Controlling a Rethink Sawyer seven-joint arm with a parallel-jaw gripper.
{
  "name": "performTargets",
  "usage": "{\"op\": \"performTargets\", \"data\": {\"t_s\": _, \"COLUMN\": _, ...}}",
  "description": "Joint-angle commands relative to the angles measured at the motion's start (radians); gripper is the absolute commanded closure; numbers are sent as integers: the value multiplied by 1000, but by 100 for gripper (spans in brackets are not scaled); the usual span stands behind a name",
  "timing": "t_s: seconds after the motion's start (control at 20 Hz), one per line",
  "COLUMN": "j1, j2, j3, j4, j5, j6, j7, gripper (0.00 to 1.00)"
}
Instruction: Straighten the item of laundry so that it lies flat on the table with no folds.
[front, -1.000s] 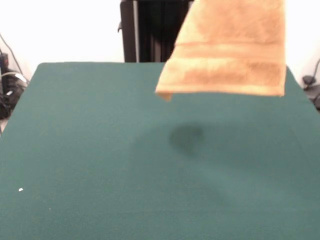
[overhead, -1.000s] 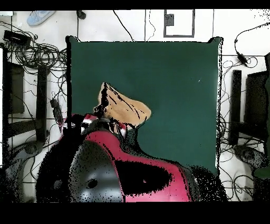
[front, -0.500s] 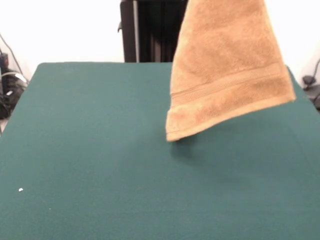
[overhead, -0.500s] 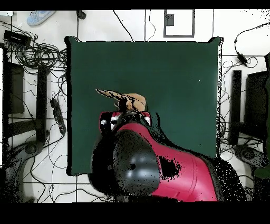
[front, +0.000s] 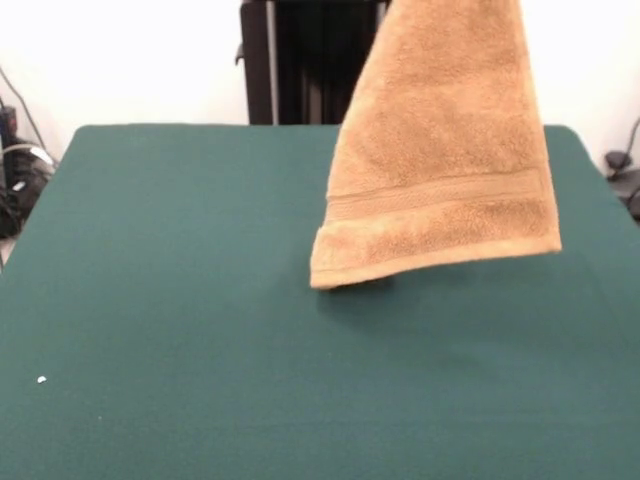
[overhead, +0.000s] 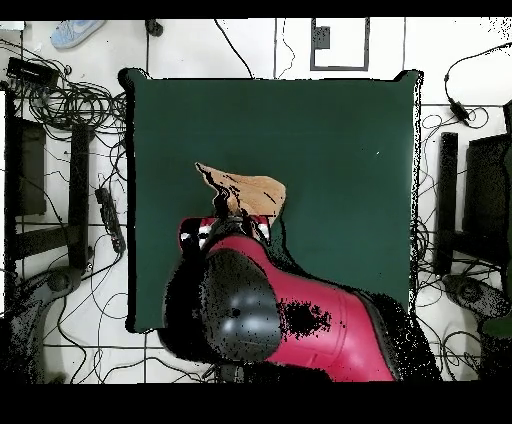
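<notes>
The table (front: 150, 300) is lying bare at the left. Right of centre the towel (front: 440, 170) is hanging above it, long axis running up and down, ribbed band low, its lower left corner dipping closest to the cloth. The gripper is out of the front view, but it has the towel in its grasp.

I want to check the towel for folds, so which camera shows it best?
The front view: the towel hangs broadside above the table, its ribbed band and lower edge plain. The overhead view shows it as a sizeable tan patch just beyond the tip of the red arm.
</notes>
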Motion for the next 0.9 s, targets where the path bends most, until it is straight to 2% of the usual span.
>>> {"op": "performTargets", "data": {"t_s": 0.05, "j1": 120, "j2": -28, "j3": 83, "j4": 79, "j5": -50, "j6": 128, "j7": 86, "gripper": 100}}
{"op": "performTargets", "data": {"t_s": 0.45, "j1": 312, "j2": -25, "j3": -6, "j4": -22, "j5": -83, "j6": 260, "j7": 414, "gripper": 100}}
{"op": "performTargets", "data": {"t_s": 0.65, "j1": 411, "j2": 1, "j3": -36, "j4": -61, "j5": -69, "j6": 269, "j7": 581, "gripper": 100}}
{"op": "performTargets", "data": {"t_s": 0.9, "j1": 501, "j2": 57, "j3": -56, "j4": -96, "j5": -34, "j6": 222, "j7": 713, "gripper": 100}}
